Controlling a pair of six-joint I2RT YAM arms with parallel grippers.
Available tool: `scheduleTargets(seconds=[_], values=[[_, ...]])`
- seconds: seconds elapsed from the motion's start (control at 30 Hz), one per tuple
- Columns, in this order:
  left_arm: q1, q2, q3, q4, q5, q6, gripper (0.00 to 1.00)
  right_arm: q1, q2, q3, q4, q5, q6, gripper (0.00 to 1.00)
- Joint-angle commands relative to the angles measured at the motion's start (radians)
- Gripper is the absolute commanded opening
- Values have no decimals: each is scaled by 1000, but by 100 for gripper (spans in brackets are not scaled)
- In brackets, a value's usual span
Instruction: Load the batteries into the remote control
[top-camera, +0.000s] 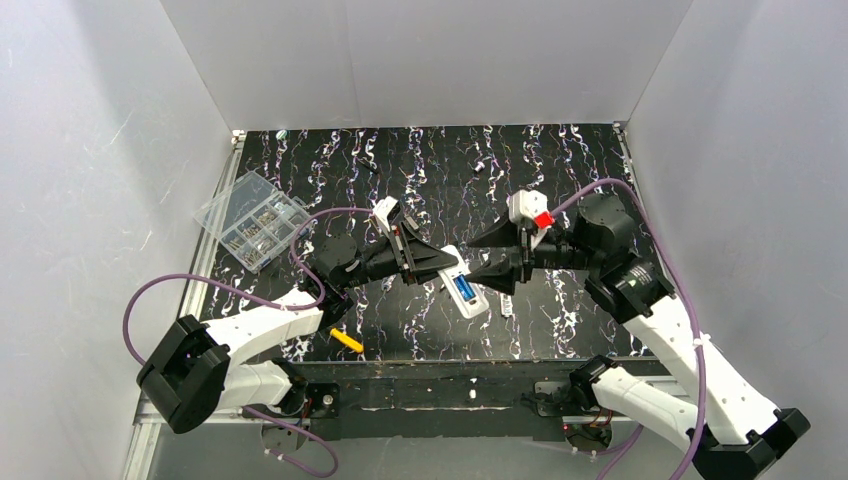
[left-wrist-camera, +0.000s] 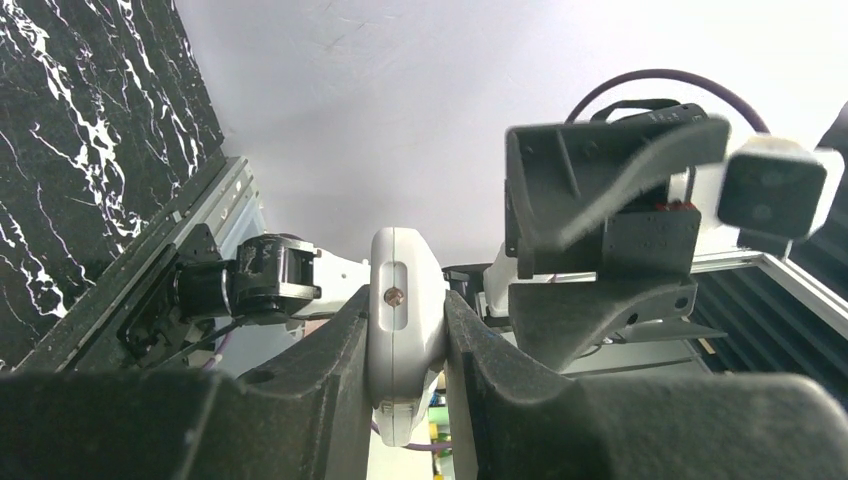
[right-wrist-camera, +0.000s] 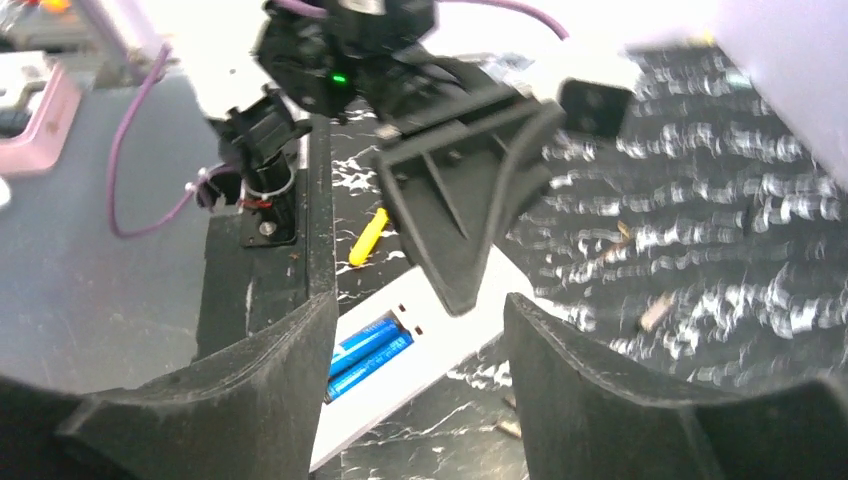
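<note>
The white remote control (top-camera: 468, 287) lies back-up near the table's middle, held at its far end by my left gripper (top-camera: 450, 263). Two blue batteries (top-camera: 462, 289) sit side by side in its open recess. In the left wrist view my left gripper (left-wrist-camera: 405, 315) is shut on the remote's end (left-wrist-camera: 403, 345). My right gripper (top-camera: 479, 259) is open just right of the remote. In the right wrist view the remote (right-wrist-camera: 440, 345) and the batteries (right-wrist-camera: 368, 355) show between the open fingers (right-wrist-camera: 560, 380), with nothing in them.
A clear plastic compartment box (top-camera: 252, 220) stands at the back left. A small yellow piece (top-camera: 347, 341) lies near the front edge; it also shows in the right wrist view (right-wrist-camera: 368, 236). Small bits are scattered on the black marbled mat (top-camera: 560, 180). White walls enclose the table.
</note>
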Motion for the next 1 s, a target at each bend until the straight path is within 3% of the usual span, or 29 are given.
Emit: scheduleTargets(seconds=[0.0,0.13,0.33,0.57,0.97], values=[[-5,-29,25,109,22,58,0,-2,-58,-45,94,324,451,72],[-5,-5,37,109,28,76,0,-2,-107,-80,-21,537,776,76],[-5,19,64,108,42,82,0,-2,-144,-193,-7,448,1054,81],[-4,20,71,108,47,81,0,-2,-141,-249,11,385,1092,83],[-4,17,64,109,46,83,0,-2,-128,-280,65,243,1106,77]])
